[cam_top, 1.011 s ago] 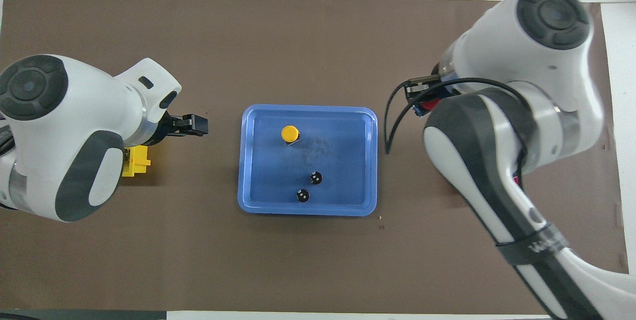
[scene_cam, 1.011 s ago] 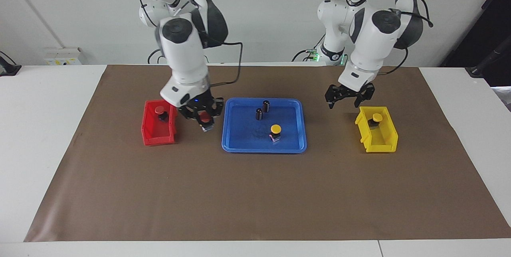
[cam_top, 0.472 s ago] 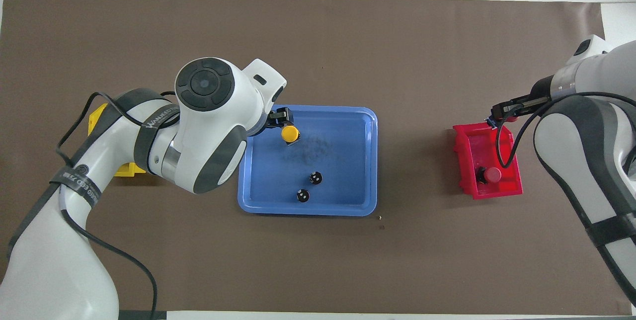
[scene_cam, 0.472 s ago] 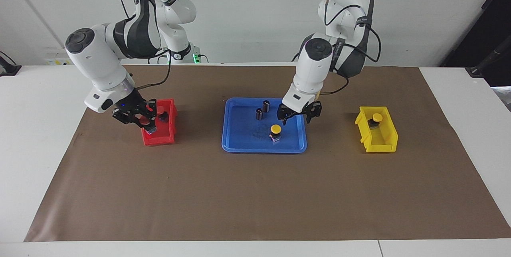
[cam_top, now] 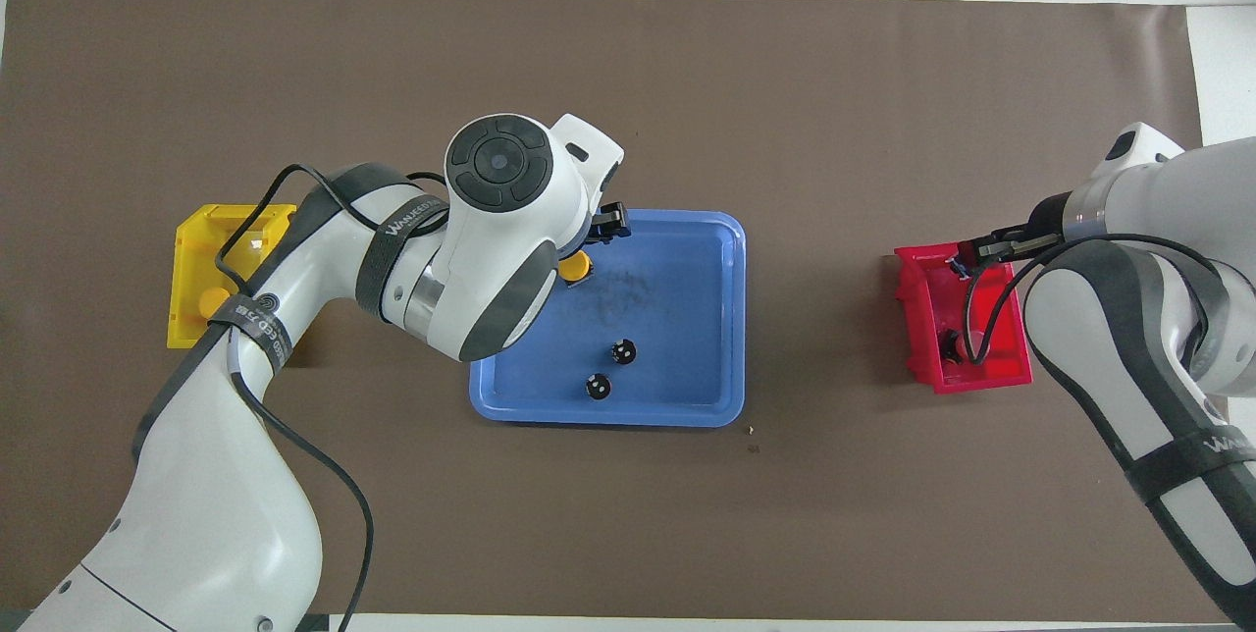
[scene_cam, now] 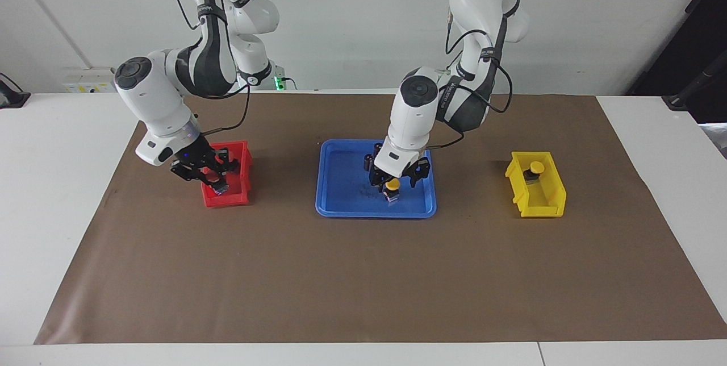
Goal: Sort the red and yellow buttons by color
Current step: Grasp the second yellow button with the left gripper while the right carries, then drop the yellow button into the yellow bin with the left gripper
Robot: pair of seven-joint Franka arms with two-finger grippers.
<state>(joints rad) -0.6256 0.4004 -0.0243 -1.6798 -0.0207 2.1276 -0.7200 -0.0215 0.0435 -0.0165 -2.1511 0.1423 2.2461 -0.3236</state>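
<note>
yellow button [scene_cam: 392, 184] sits between the left pincer's [scene_cam: 393, 182] spread fingers on the tray [scene_cam: 341, 207].

A big brown mat [scene_cam: 363, 275] covers most of the white table [scene_cam: 51, 184]. A blue tray [scene_cam: 341, 201] sits in the middle of the mat w/ two small dark cylinders [cam_top: 609, 369] standing in it, side by side, at the end of the tray nearer the robots. A red bin [scene_cam: 227, 200] sits toward the right arm's end of the table & a yellow bin [scene_cam: 548, 204] toward the left arm's end, both well apart from the tray.
</note>
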